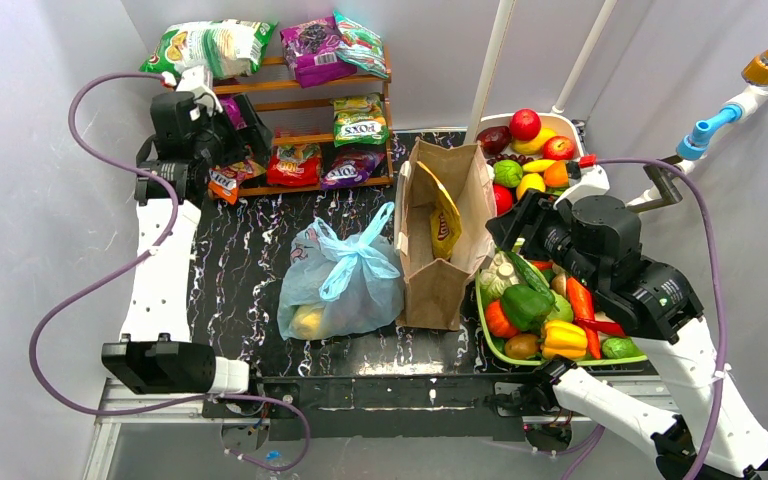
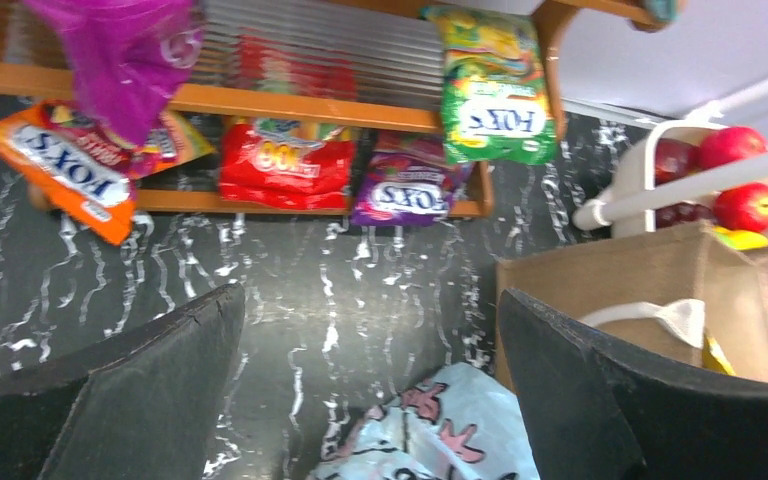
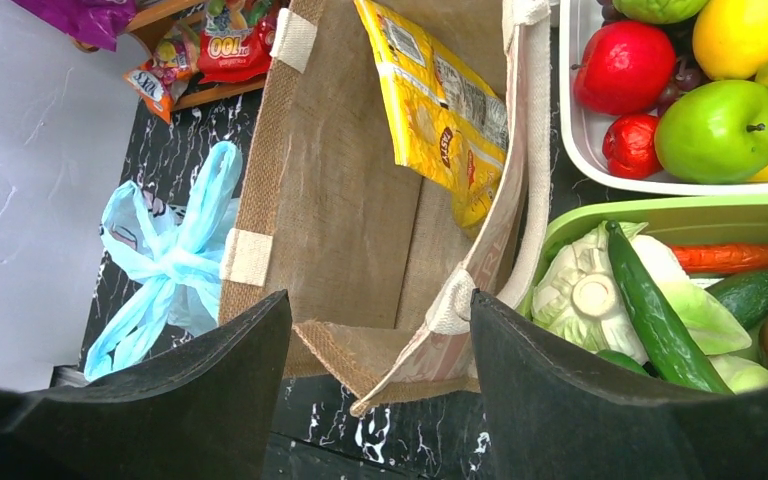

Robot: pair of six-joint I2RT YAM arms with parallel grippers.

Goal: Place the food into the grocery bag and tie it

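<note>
**Blue bag knotted mid-table, both pincers empty**

Spotted the thin translucent light-blue plastic grocery bag (image 1: 335,285) sitting in the middle of the black white-veined table (image 1: 250,260), loop handles pulled together into a knot on top. Can make out a glossy yellow food piece (image 1: 307,320) through the plastic at the near-left corner; can't tell what else is inside. Right up against its right side: a stiff brown woven-looking bag (image 1: 440,255), upright and open, with a yellow snack packet (image 1: 446,225) in it. Further right, a green tray (image 3: 680,208) heaped with glossy vegetables, and behind it a white tray (image 3: 572,130) of fruit.

Left gripper (image 2: 370,330) up at the back-left by the wooden snack shelf (image 2: 300,103), jaws spread really wide, holding nothing. Right gripper (image 3: 380,320) hovering by the right edge of the brown one, next to the green tray, jaws well apart too, also gripping nothing. No contact with the blue bag from either.
</note>
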